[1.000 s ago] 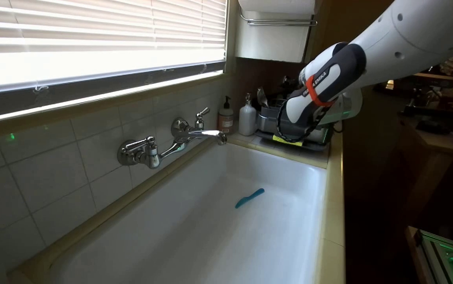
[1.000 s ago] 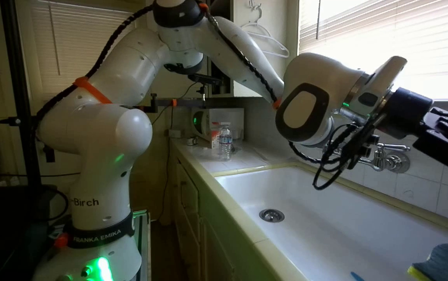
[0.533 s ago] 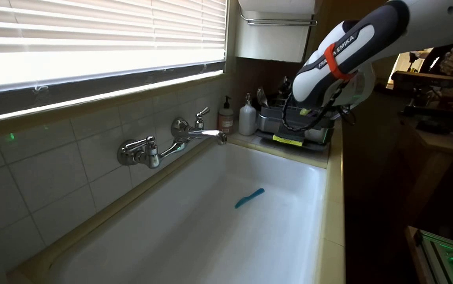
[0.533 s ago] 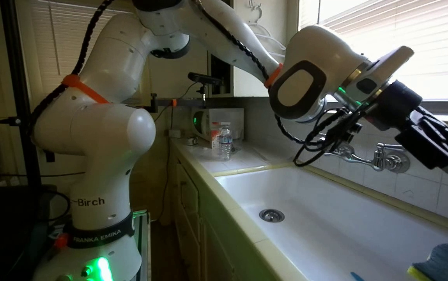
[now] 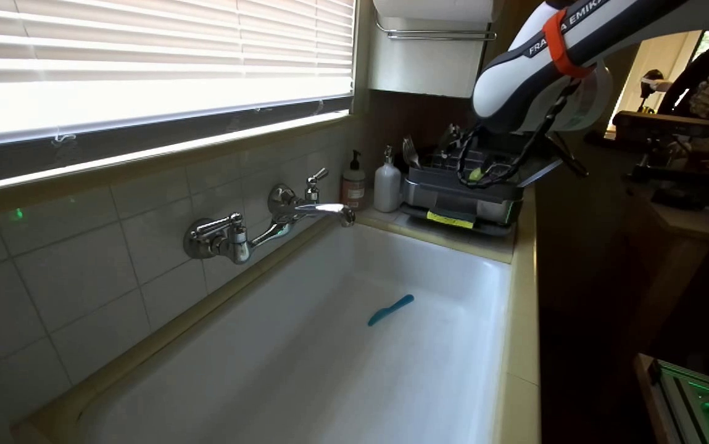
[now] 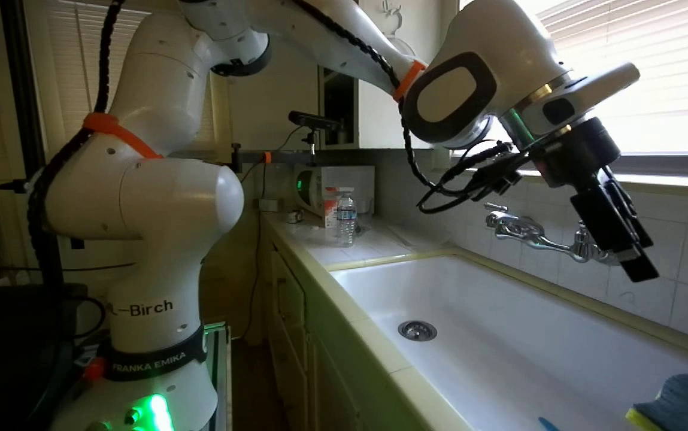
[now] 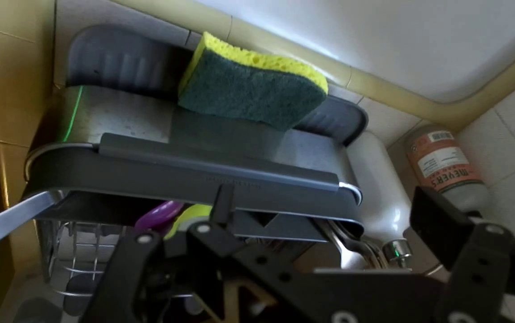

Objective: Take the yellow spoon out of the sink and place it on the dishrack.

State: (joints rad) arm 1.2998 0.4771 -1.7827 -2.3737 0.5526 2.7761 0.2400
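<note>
My gripper is open and empty above the dishrack in the wrist view (image 7: 331, 213), its two black fingers wide apart. In an exterior view the gripper (image 6: 637, 263) points down and forward. The dark grey dishrack (image 7: 149, 177) stands beyond the sink's end and also shows in an exterior view (image 5: 431, 192). A yellow-green utensil (image 7: 190, 214), apparently the yellow spoon, sits in its front caddy, partly hidden by a finger. A yellow-green bit shows there in an exterior view (image 5: 476, 174). The white sink (image 5: 342, 370) shows no yellow spoon in its visible part.
A blue knife (image 5: 391, 309) lies in the sink. A green-and-yellow sponge (image 7: 253, 89) leans on the dishrack's front. A purple utensil (image 7: 158, 215) and metal cutlery (image 7: 351, 255) stand in the rack. A white bottle (image 7: 378, 188) and soap bottle (image 7: 445, 161) stand beside it. The chrome tap (image 5: 323, 211) juts out.
The gripper has moved sideways and slightly down above the dishrack. The gripper has tilted from near level to pointing downward. The rack's top and the yellow-green bit have come into view.
</note>
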